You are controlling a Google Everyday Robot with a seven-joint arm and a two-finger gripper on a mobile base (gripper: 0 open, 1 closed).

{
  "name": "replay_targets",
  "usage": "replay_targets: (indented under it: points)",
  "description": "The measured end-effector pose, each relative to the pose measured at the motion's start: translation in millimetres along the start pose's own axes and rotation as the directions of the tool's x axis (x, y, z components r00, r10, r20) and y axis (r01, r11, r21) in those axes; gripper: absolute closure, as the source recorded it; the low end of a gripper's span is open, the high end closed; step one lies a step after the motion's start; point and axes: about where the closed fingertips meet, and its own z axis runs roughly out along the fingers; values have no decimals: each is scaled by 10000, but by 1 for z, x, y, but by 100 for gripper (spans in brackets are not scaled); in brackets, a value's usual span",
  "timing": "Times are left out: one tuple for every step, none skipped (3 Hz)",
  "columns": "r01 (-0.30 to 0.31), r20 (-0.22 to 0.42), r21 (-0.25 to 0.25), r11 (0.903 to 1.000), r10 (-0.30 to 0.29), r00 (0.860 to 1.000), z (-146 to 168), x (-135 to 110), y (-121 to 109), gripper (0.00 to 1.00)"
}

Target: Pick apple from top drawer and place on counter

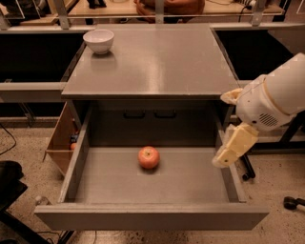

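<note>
Hanging at the right of the grey cabinet (71,90), my arm (271,102) holds the jaws just above the right wall of the top drawer (147,217). They stand open. The drawer is pulled out, and the apple (148,157) sits on its bare grey bottom near the middle, well apart from the jaws. Above it the worktop (157,66) is smooth and faintly glossy, with a white bowl (98,40) at its back left corner. Around the cabinet lies speckled floor (276,190); a wooden table (119,8) with metal rails (61,12) stands behind.
</note>
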Motion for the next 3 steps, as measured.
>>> replay_targets:
  points:
    - [-234,1363,-55,9997,240,9904,60,-13,-14,0]
    - [-488,2095,368,9981,400,9770,109,-33,-44,0]
    - [-759,2566,396,9963,633,9644,167,-53,-62,0]
